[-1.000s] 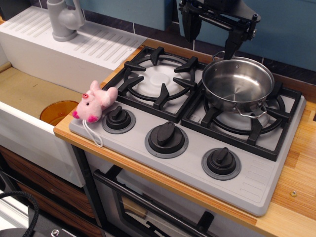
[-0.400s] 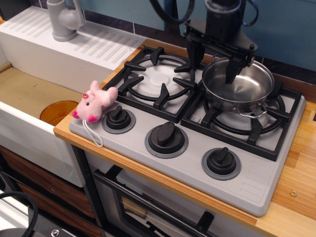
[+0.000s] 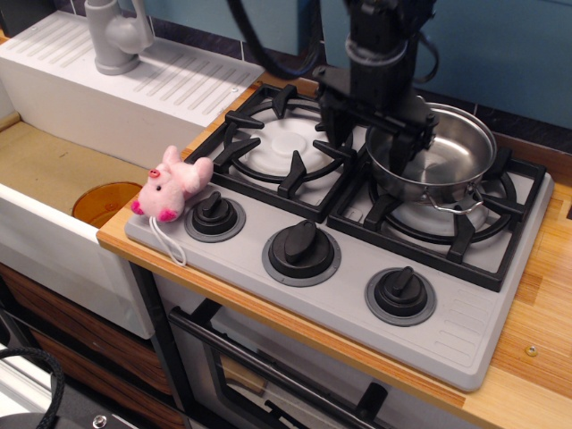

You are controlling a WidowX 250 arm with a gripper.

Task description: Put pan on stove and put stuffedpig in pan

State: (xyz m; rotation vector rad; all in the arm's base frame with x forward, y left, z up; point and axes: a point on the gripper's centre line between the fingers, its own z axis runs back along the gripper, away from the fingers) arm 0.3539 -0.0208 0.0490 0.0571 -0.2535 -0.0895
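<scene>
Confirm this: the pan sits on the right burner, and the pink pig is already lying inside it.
Not quite. The pan does sit on the right burner of the stove, but the pig is not inside it. The observation.image view shows it at the stove's left edge, beside the leftmost knob.

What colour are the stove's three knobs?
Black, each on a grey base ring; the knobs show clearly in the single observation view, along the stove's front.

A grey toy faucet (image 3: 116, 34) stands far to the claw's left at the back, on a white ribbed drainboard (image 3: 134, 85). In front of that lies a beige sink basin (image 3: 54, 170) with an orange bowl. The wooden countertop (image 3: 536, 349) shows to the claw's right, an oven door handle (image 3: 268, 375) well below it.
</scene>
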